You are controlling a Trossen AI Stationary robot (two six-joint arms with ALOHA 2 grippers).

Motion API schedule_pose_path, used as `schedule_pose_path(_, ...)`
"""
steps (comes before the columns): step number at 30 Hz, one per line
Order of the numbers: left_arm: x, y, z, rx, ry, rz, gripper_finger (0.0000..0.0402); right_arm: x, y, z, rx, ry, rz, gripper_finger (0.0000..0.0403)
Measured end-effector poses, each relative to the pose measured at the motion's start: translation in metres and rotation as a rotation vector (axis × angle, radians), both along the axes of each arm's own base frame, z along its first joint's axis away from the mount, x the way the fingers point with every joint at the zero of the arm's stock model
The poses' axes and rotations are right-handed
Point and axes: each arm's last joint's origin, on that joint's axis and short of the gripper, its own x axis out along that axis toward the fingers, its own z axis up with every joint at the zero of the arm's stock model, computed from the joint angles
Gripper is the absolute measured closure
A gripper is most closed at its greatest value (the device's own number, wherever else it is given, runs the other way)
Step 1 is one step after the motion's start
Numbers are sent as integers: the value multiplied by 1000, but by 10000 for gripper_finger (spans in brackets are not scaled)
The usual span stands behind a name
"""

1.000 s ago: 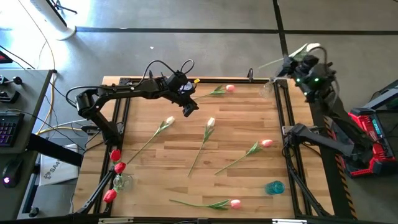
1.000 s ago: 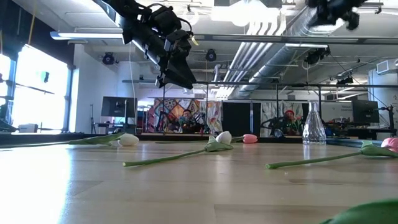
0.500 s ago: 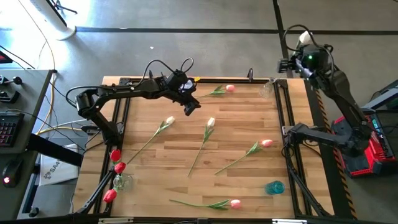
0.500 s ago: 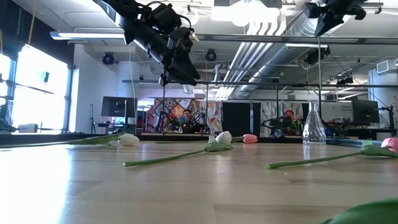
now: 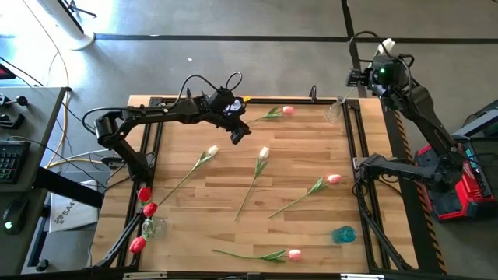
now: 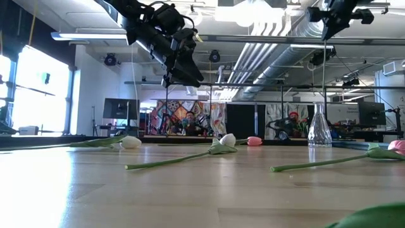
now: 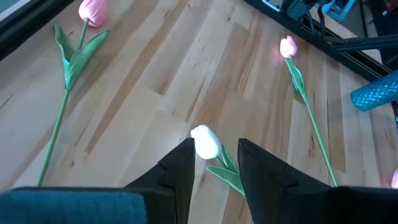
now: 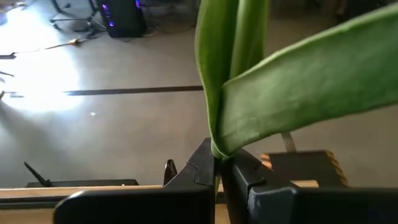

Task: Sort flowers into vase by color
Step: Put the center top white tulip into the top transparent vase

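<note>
Right claw [image 8: 219, 163] high over the desk's far right corner, pinched tight on the thin stem of a white tulip [image 5: 387, 47], just above the clear vase [image 6: 319, 130] standing there.

Left claw [image 7: 214, 163] hovers part-open and empty above another white tulip [image 7: 206, 142] lying mid-desk [image 5: 296, 163].

3 red tulips [image 5: 145, 194] already stand in a second glass vase [image 5: 152, 228] at the near left corner. 3 pink and 2 white stems lie well apart on the wood.

Judgement: these stems look light, thin and springy, the leaves floppy and the bud soft. Best grip is low on bare stem, clear of the leaf, so the head hangs free and the stem drops straight into a narrow neck. The vase may tip if nudged.
</note>
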Motion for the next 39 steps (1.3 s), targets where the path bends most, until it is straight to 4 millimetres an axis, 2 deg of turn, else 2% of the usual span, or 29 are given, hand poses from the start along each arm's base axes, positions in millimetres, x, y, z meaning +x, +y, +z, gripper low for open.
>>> schedule_pose_path(19, 3, 3, 3, 69, -29, 30, 291, 19, -12, -11, 1, -15, -156, 403)
schedule_pose_path(39, 1, 7, 3, 108, -21, 32, 291, 45, -19, -31, 72, 44, -180, 403)
